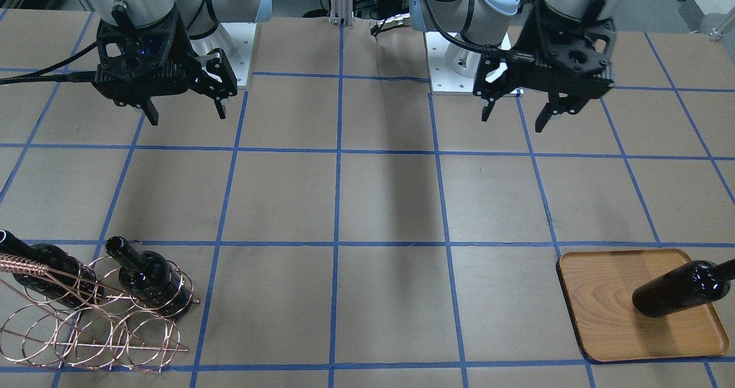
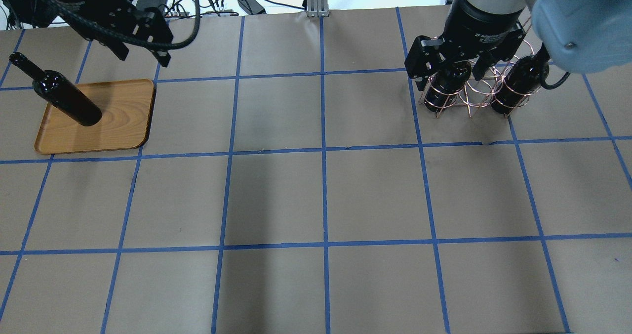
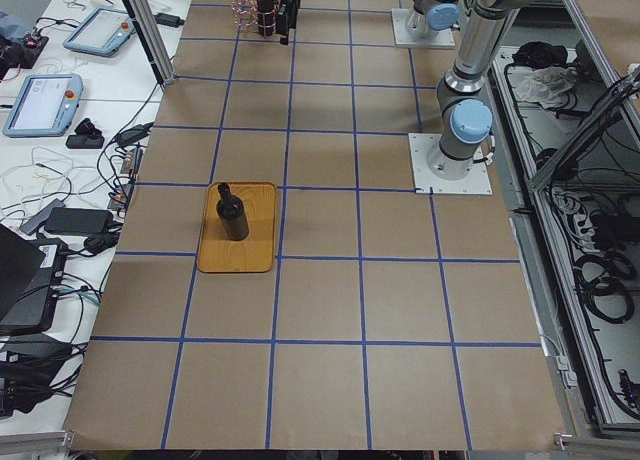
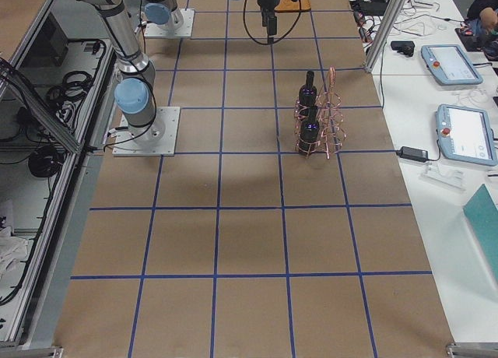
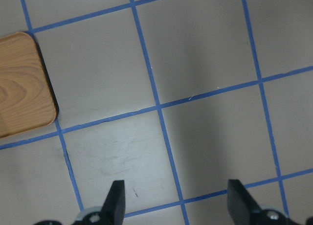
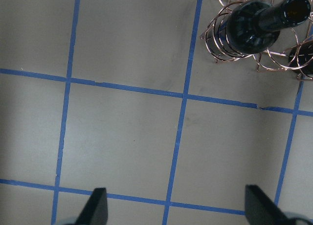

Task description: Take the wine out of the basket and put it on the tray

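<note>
One wine bottle (image 1: 680, 287) stands upright on the wooden tray (image 1: 603, 296), also seen in the overhead view as bottle (image 2: 64, 94) on tray (image 2: 123, 111). Two more black bottles (image 1: 149, 279) (image 1: 40, 267) stand in the copper wire basket (image 1: 23, 263). My left gripper (image 1: 513, 121) hangs open and empty, high above the table and back from the tray. My right gripper (image 1: 186, 115) is open and empty too, raised well behind the basket. In the right wrist view a basket bottle (image 6: 254, 24) shows beyond the open fingers (image 6: 98, 205).
Brown paper with a blue tape grid covers the table. The tray's corner (image 5: 19, 83) shows in the left wrist view, left of the open gripper (image 5: 178, 200). Tablets and cables lie on a bench along the table's side opposite the arm bases.
</note>
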